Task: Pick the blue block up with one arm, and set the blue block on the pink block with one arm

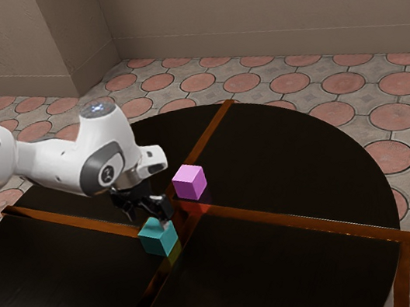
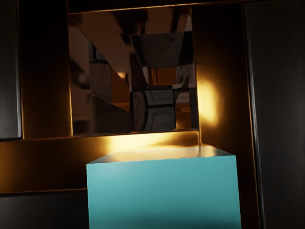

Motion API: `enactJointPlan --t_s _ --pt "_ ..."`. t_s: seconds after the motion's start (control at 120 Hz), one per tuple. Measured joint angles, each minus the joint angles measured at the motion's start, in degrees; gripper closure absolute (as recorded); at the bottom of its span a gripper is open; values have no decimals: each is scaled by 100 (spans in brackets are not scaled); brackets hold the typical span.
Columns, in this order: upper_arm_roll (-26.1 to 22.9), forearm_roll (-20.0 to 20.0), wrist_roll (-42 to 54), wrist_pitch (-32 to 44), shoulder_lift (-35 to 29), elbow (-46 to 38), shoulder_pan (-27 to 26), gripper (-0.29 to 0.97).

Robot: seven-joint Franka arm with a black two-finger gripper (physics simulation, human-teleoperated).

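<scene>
You've got the gripper (image 1: 154, 213) right over the near block (image 1: 158, 238) on the table (image 1: 289, 186); the far block (image 1: 189, 182) sits close behind, toward the exterior view's right.

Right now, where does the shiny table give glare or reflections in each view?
Exterior view: the table is glossy, with a bright glint near its front and a reddish reflection beside the pink block. Wrist view: warm orange glare on the table beyond the blue block, and mirrored shapes farther on.
</scene>
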Motion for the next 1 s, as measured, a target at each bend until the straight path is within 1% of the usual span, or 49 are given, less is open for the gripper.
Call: enactJointPlan --t_s 0.325,0.692,1.0 --pt "-14 -1 18 43 193 40 0 0" --pt "-14 9 38 46 648 374 6 0" --pt "-23 -5 50 80 617 252 0 0"
